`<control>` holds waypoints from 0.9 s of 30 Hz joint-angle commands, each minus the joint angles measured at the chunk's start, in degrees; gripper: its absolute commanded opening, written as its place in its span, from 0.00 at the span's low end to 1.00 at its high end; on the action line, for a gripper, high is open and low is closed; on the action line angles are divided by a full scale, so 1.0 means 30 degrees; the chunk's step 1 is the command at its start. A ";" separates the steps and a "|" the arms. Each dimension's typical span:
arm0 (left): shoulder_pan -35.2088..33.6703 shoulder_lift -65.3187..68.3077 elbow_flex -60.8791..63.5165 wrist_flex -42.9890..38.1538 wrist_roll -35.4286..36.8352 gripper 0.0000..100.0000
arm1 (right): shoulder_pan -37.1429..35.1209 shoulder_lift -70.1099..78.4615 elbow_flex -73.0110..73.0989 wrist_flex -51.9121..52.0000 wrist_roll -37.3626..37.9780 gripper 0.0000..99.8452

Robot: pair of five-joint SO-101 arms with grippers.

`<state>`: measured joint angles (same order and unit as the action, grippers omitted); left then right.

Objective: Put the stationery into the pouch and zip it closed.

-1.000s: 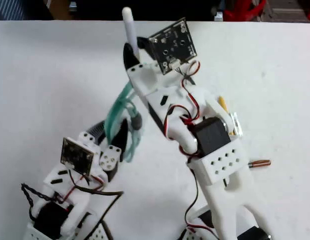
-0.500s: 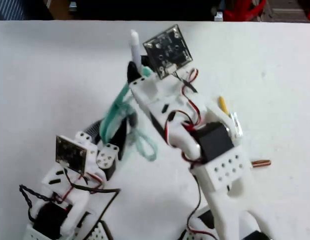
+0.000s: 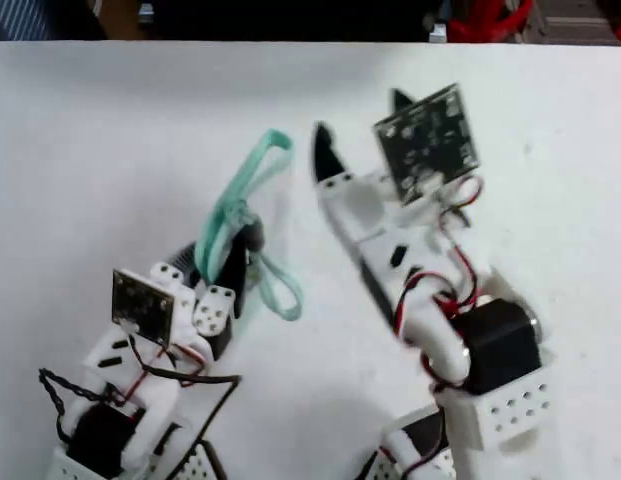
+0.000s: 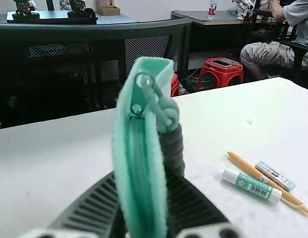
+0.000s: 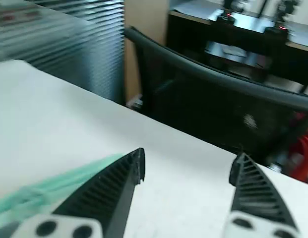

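The teal pouch (image 3: pixel 233 212) stands on edge in the high view, and my left gripper (image 3: pixel 240 265) is shut on its lower part. From the left wrist the pouch (image 4: pixel 139 163) rises between the dark fingers (image 4: pixel 193 208), with its zipper pull (image 4: pixel 144 85) at the top. Beyond it a white glue stick (image 4: pixel 250 185), an orange pencil (image 4: pixel 260 173) and a small eraser (image 4: pixel 275 175) lie on the table. My right gripper (image 3: pixel 358 120) hangs open and holds nothing, to the right of the pouch's top end. In its own view, the right gripper (image 5: pixel 191 156) has the pouch (image 5: pixel 39 196) off to one side.
The white table (image 3: pixel 110 130) runs wide to the left and far side. My right arm's body (image 3: pixel 470 340) covers the table's right middle. A dark mesh chair (image 4: pixel 69 64) and a red stool (image 4: pixel 220 69) stand beyond the far edge.
My right gripper held a white pen upright at the pouch's top, lowered it, then let go and swung right, open. The pen is out of sight. The pouch has straightened.
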<state>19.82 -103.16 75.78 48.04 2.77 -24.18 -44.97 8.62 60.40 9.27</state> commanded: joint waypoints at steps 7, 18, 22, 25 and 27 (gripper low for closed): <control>-0.0073 0.0220 -0.0117 -0.0440 0.0088 0.03 | 0.8454 0.6081 -0.0821 0.1890 0.3165 0.18; -0.0103 0.0190 0.0821 -0.1436 0.0088 0.03 | 1.1209 1.6484 -0.2110 0.2505 0.6212 0.18; -0.0103 0.0190 0.0821 -0.1436 -0.0176 0.03 | 1.0974 2.0000 -0.3780 0.3092 0.6125 0.18; -0.0103 0.0190 0.0821 -0.1436 -0.0762 0.03 | 1.0886 2.2139 -0.5421 0.3121 0.6095 0.18; -0.0073 0.0190 0.0821 -0.1436 -0.0733 0.03 | 1.0886 2.3311 -0.6623 0.3121 0.6095 0.18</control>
<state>19.82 -103.52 78.15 44.88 1.36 8.70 22.11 -5.10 69.36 27.12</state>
